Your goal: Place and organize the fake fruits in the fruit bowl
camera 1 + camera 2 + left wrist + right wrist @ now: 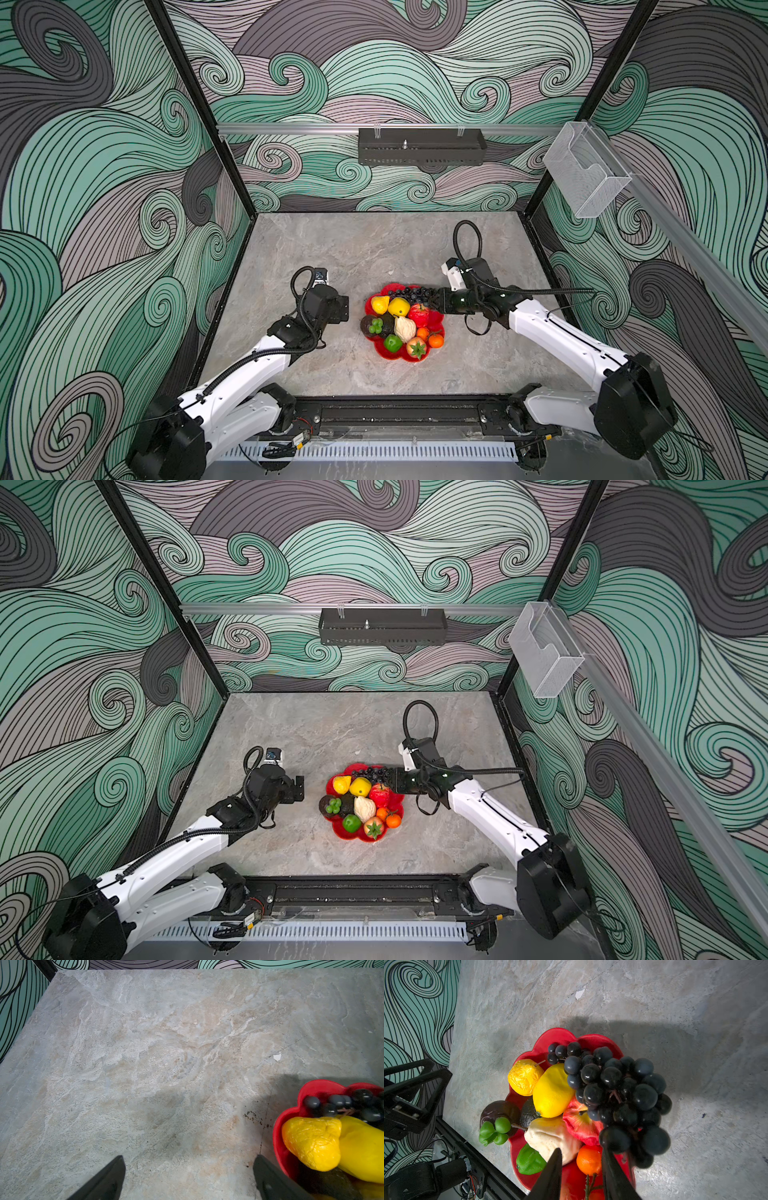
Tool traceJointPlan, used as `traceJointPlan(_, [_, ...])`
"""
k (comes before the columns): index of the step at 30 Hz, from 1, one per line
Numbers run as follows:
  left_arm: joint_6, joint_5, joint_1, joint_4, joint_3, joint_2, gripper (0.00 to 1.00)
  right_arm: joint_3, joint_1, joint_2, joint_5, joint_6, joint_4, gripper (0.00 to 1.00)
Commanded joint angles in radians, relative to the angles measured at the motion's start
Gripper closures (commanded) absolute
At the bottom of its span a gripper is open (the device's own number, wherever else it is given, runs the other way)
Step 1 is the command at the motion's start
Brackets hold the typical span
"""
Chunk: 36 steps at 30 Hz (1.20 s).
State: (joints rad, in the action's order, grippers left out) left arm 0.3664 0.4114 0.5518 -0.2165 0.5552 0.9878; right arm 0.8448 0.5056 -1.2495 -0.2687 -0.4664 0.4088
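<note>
The red flower-shaped fruit bowl (384,353) (338,832) (560,1036) sits mid-table, full of fake fruits: a yellow pear (380,304), lemon (399,306), red apple (419,315), cream pear (404,328), green lime (392,343), tangerines (436,340), dark avocados (368,322) and a black grape bunch (409,294) (616,1088) (342,1103). My right gripper (434,299) (388,778) (581,1151) hangs over the bowl's right side, jaws apart with nothing between them; the grapes lie against the outside of one finger. My left gripper (343,309) (189,1159) stands wide open left of the bowl.
The grey stone-patterned table (374,249) runs to patterned walls on three sides. A black rail (399,415) with both arm bases lies along the front edge. A black tray (422,147) and a clear holder (586,174) hang on the walls.
</note>
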Motion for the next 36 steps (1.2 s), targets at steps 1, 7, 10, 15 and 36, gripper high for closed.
traceJointPlan(1, [0.008, 0.016, -0.006, -0.008, 0.034, -0.006, 0.02, 0.013, -0.004, 0.035, 0.052, 0.028, 0.041, 0.61])
traceJointPlan(7, [0.006, 0.019, -0.007, -0.006, 0.029, -0.011, 0.02, 0.017, -0.016, 0.059, 0.082, 0.038, 0.045, 0.56])
traceJointPlan(10, [0.005, 0.019, -0.007, -0.007, 0.031, -0.011, 0.02, 0.020, -0.032, 0.072, 0.097, 0.041, 0.045, 0.54])
traceJointPlan(15, [0.002, 0.035, -0.006, 0.003, 0.024, -0.031, 0.02, 0.032, -0.089, 0.134, 0.189, 0.067, 0.062, 0.44])
traceJointPlan(36, [-0.167, 0.291, -0.389, 0.611, -0.127, 0.168, 0.01, -0.395, -0.334, 0.017, 0.737, 0.426, -0.791, 0.00])
